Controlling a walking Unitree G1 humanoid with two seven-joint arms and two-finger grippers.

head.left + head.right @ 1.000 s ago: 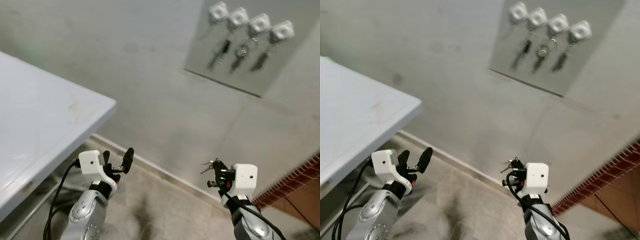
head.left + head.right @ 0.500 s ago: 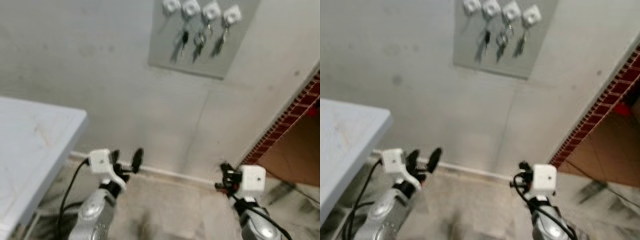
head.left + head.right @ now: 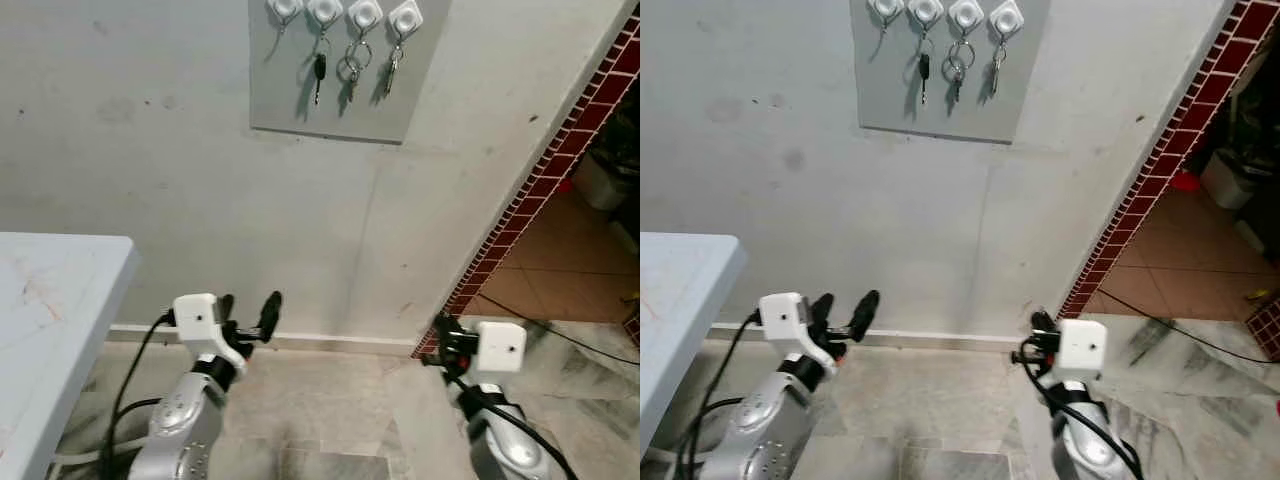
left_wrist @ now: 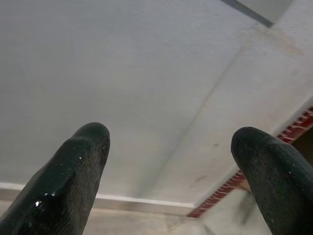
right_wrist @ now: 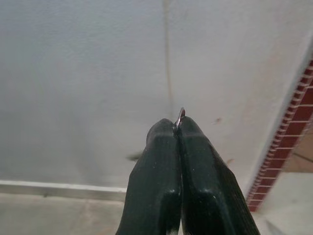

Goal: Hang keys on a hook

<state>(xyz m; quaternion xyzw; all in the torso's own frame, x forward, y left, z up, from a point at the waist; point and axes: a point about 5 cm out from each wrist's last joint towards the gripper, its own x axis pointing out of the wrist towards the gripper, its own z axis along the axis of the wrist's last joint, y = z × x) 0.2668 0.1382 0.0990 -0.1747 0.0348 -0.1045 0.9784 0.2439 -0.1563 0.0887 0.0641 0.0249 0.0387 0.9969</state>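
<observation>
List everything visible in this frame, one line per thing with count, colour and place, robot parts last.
Hook panel: one, grey, on the wall up high.
Hooks: four, white, in a row along the panel's top.
Hung keys: three sets, dark and metal, on the three hooks to the right; the leftmost hook looks free.
Table: one, pale blue-white, at the robot's left.
Brick edging: red, along the wall corner at right.
Cable: one, black, on the floor at right.
Left gripper: fingers open, held low.
Right gripper: fingers shut on a key ring, held low.
</observation>
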